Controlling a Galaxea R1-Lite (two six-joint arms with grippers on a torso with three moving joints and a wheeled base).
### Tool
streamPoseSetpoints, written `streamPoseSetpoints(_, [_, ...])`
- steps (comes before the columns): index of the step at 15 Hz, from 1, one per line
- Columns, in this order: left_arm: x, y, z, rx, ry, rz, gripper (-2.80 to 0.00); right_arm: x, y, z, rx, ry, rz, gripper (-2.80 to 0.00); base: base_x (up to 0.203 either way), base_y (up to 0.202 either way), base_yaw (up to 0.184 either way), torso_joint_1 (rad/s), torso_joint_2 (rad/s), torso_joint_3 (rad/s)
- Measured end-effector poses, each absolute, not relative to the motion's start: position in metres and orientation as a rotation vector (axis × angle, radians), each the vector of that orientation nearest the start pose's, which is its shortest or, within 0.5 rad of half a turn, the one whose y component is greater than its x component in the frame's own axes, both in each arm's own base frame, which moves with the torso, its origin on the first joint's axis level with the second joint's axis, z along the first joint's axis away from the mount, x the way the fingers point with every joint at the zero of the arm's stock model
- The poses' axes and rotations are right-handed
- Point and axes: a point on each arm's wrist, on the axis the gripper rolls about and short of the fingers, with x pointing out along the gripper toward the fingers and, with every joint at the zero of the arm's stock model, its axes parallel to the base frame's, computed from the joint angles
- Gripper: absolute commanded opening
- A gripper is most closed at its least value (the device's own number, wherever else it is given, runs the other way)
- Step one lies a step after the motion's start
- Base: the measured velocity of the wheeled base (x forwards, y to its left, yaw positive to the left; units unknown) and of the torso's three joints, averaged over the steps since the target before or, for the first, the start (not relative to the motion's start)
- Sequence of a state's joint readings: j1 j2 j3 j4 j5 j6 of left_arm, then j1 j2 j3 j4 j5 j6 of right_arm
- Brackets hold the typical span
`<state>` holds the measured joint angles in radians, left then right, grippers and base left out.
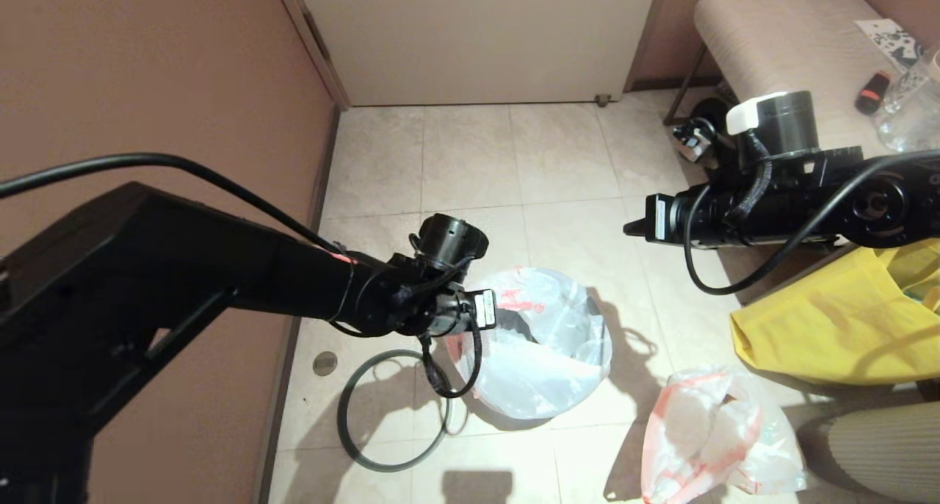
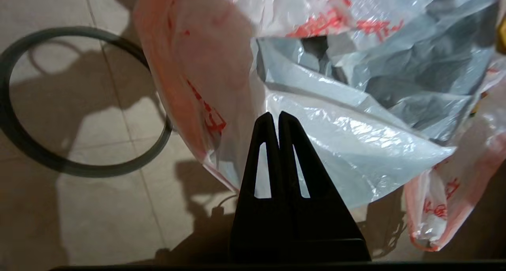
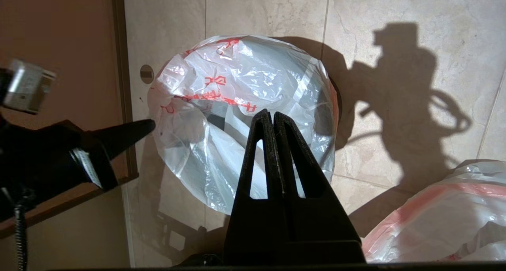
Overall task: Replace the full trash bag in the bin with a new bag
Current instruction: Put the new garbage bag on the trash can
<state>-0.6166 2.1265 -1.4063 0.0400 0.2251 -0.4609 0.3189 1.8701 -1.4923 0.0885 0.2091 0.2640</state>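
The full trash bag (image 1: 716, 434) is already out, lying lumpy on the floor tiles (image 1: 558, 166) at about four o'clock from the bin (image 1: 514, 326). The new bag (image 1: 540, 342) is draped over the bin, so that only a sliver of black shows inside the mouth. By my read the swap is mostly done; what's left is seating the hem evenly and fitting the grey hoop rim (image 1: 393, 412), which lies flat on the tiles at about eight o'clock from the bin, just beside it.

The left gripper (image 2: 274, 117) hangs over the nine o'clock edge of the bag's mouth, fingers pressed together. No plastic shows between the tips, and the film merely sits behind them in the wrist view, so I call it empty. The right gripper (image 1: 635, 227) hovers well apart at about two o'clock from the bin, also pinched shut with nothing in it.

Room to move: the wall (image 1: 147, 85) and its skirting run close on the left, past the hoop, so the left arm has little slack that way. Twelve o'clock is bare floor up to the door (image 1: 477, 34). On the right, the yellow cloth tote (image 1: 830, 328) and the bench (image 1: 778, 41) crowd the right arm's side, and the full bag blocks the four o'clock lane.
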Motion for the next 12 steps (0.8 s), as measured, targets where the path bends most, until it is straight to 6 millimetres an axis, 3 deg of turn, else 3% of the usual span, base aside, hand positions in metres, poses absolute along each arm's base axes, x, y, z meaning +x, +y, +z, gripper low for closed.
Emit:
streamPoseSetpoints(5, [0.366, -0.235, 0.084, -0.070, 0.926, -0.074, -2.80, 0.352, 0.121, 0.244, 0.227, 0.542, 0.452, -2.80, 0.000, 0.000, 0.000, 0.000, 0.00, 0.000])
streamPoseSetpoints(12, [0.382, -0.233, 0.057, -0.044, 1.001, 0.035, -2.80, 0.354, 0.122, 0.242, 0.227, 0.547, 0.452, -2.80, 0.000, 0.000, 0.000, 0.000, 0.00, 0.000])
